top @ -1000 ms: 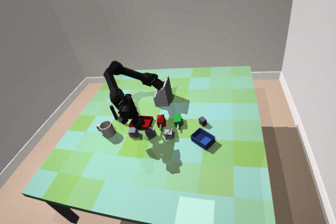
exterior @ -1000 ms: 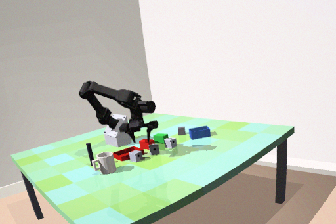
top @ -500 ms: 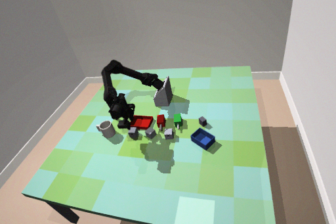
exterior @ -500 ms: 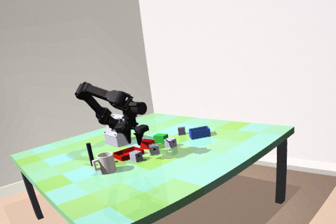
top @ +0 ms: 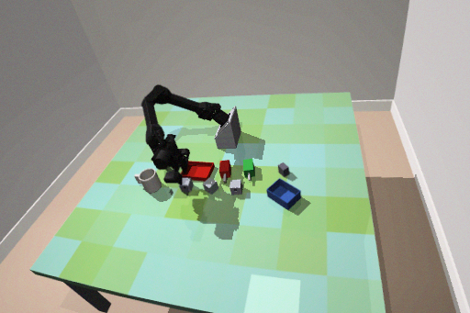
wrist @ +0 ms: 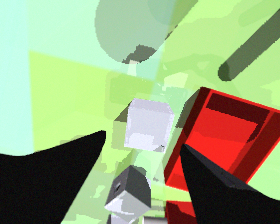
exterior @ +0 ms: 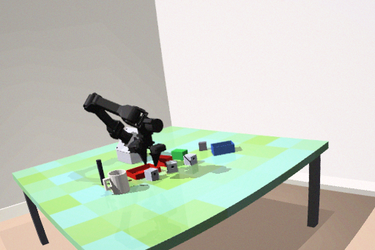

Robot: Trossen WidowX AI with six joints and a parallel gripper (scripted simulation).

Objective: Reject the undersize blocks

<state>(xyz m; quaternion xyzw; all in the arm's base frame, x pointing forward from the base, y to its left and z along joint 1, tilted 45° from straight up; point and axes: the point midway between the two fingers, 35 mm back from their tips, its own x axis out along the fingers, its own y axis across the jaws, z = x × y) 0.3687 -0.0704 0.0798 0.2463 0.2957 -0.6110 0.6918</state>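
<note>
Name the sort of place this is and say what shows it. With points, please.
Probably a robot test bench for sorting parts: a black arm [top: 158, 94] [exterior: 117, 105], bored steel blocks [top: 236, 186] [exterior: 151, 174], and a red tray [top: 198, 172] [exterior: 137, 172] [wrist: 211, 150].

On the desk [exterior: 205, 196], I count: one black arm, bent, its tool [exterior: 151, 163] pointing down with fingers apart, above the red tray [exterior: 136, 174]. One grey mug [exterior: 119, 182], upright, handle to the picture's left. One black rod [exterior: 99, 171], near-upright, behind the mug. Three pale blocks with dark holes: first block [exterior: 151, 174] just beside the tray, second block [exterior: 171, 166] in the middle, third block [exterior: 190, 159] near the green piece [exterior: 179, 154]. One red piece [exterior: 165, 160], partly hidden. One plain dark cube [exterior: 202, 146], near one blue bin [exterior: 223, 148].
</note>
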